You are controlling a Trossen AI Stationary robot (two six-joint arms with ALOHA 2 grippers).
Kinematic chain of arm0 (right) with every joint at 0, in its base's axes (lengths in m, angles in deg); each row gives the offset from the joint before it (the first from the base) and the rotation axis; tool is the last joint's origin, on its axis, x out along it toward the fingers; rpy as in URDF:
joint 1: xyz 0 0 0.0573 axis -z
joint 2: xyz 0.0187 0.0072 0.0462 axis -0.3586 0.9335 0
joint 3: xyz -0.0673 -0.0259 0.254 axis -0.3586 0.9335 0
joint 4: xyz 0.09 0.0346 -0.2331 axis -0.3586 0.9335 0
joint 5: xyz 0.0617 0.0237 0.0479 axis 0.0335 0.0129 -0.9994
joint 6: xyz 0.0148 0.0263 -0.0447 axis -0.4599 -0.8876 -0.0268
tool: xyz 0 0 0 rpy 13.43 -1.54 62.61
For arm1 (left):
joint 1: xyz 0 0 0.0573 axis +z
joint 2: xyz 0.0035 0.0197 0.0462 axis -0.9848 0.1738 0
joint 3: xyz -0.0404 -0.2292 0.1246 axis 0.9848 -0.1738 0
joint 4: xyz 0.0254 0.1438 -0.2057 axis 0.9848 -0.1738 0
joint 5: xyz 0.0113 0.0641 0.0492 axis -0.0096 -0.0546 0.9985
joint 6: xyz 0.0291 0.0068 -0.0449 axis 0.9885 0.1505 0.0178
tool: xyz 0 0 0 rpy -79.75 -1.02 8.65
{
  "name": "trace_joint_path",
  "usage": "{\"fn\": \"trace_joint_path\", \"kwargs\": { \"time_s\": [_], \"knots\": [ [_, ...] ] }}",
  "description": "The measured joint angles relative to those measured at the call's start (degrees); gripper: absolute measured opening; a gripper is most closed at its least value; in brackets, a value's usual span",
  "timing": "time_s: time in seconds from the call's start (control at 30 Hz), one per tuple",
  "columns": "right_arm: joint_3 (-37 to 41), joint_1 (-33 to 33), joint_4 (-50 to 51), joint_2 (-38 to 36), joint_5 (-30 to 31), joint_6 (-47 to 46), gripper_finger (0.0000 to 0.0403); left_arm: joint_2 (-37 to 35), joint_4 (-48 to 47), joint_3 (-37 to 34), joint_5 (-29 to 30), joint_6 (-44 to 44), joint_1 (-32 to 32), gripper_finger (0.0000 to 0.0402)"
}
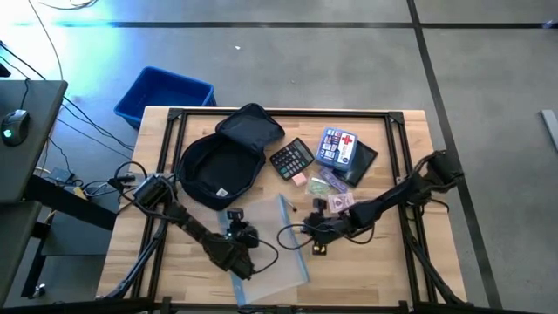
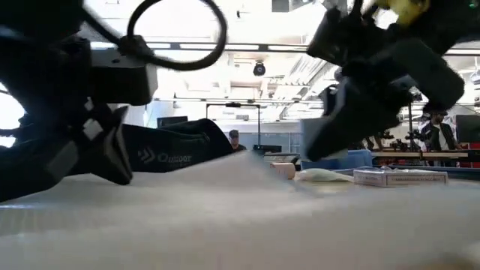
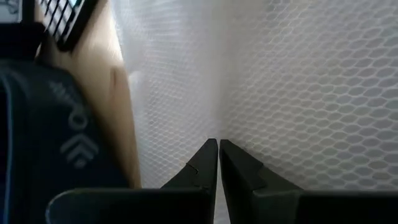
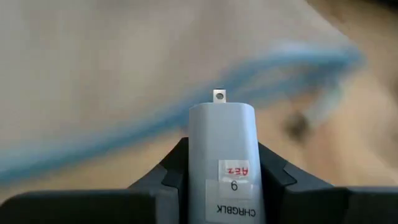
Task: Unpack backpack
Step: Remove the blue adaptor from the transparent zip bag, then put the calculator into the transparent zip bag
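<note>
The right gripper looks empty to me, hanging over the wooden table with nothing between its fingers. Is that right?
Not quite. The right gripper is over the wooden table, but it is not empty: the right wrist view shows its fingers closed on a pale grey charger block with a label.

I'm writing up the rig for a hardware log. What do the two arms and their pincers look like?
Both arms are dark, jointed links with black cables looping alongside. The left pincer has black, wedge-shaped fingers tapering to points. The right pincer has black, stepped fingers. Some yellow shows on the right arm near its gripper.
</note>
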Motion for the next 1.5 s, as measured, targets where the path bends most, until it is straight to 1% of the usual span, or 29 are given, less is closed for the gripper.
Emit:
{"fn": "trace_joint_path", "kwargs": {
  "time_s": [0.07,0.13,0.23,0.3,0.37,0.43,0.57,0.67,0.73,0.77,0.97,1.03,1.1,1.23,1.3,1.37,1.4,1.43,1.5],
  "knots": [
    [0.00,-0.74,6.83,-3.40,5.56,-3.75,0.0087,0.04,-2.06,-0.02,-0.04,-1.51,-0.30,0.0000],
    [-0.04,-1.31,14.12,-7.54,11.61,-9.40,0.0087,0.04,-3.38,-0.04,-0.05,-3.52,-0.55,0.0000],
    [0.03,-0.59,28.25,-14.04,18.88,-21.13,0.0087,0.07,-3.94,-0.11,-0.03,-5.19,-0.75,0.0000],
    [1.58,1.54,37.10,-18.19,21.86,-30.33,0.0087,0.07,-3.96,-0.11,-0.35,-5.96,-0.81,0.0000],
    [4.77,4.25,44.24,-21.61,22.51,-39.66,0.0087,0.04,-4.02,-0.11,-0.89,-7.02,-0.81,0.0000],
    [9.00,7.48,47.96,-24.72,22.44,-47.79,0.0087,0.04,-3.96,-0.11,-0.92,-7.99,-0.83,0.0000],
    [18.85,12.85,49.41,-29.18,22.11,-60.63,0.0087,-0.04,-3.73,-0.11,-0.96,-8.24,-0.85,0.0000],
    [24.14,16.67,48.21,-30.99,22.07,-66.19,0.0087,-0.04,-3.61,-0.11,-0.78,-8.59,-0.85,0.0000],
    [26.73,18.79,46.48,-31.24,22.13,-66.58,0.0093,-0.04,-3.56,-0.11,-0.63,-8.61,-0.74,0.0000],
    [27.59,19.81,45.67,-31.22,22.31,-66.52,0.0107,-0.04,-3.50,-0.11,-0.64,-8.61,-0.74,0.0000],
    [30.27,24.38,45.07,-30.98,23.33,-65.08,0.0239,-0.02,-2.70,0.11,-0.57,-8.72,-0.74,0.0000],
    [30.51,24.57,45.26,-30.98,23.33,-64.51,0.0270,-0.02,-2.22,0.12,-0.51,-8.70,-0.74,0.0000],
    [30.32,24.19,45.23,-31.06,23.33,-64.18,0.0290,-0.02,-2.06,0.15,-0.50,-8.72,-0.74,0.0000],
    [27.31,21.40,43.80,-31.11,23.27,-60.75,0.0301,-0.02,-2.28,0.15,0.19,-8.76,-0.68,0.0000],
    [25.04,19.56,41.22,-31.11,23.27,-56.41,0.0300,0.00,-2.60,0.15,3.21,-8.33,-0.70,0.0000],
    [22.86,17.63,36.12,-31.11,23.25,-49.63,0.0298,0.16,-3.16,0.39,8.48,-8.26,-0.49,0.0000],
    [21.85,16.58,32.86,-31.11,23.16,-46.11,0.0297,0.19,-4.56,1.02,10.99,-10.12,0.08,0.0000],
    [20.86,15.58,29.61,-31.11,22.83,-42.53,0.0296,0.22,-6.47,2.18,12.34,-12.40,0.84,0.0000],
    [19.24,13.98,22.62,-31.11,20.95,-36.16,0.0295,-1.05,-10.32,5.73,13.02,-15.76,2.15,0.0000]
  ]
}}
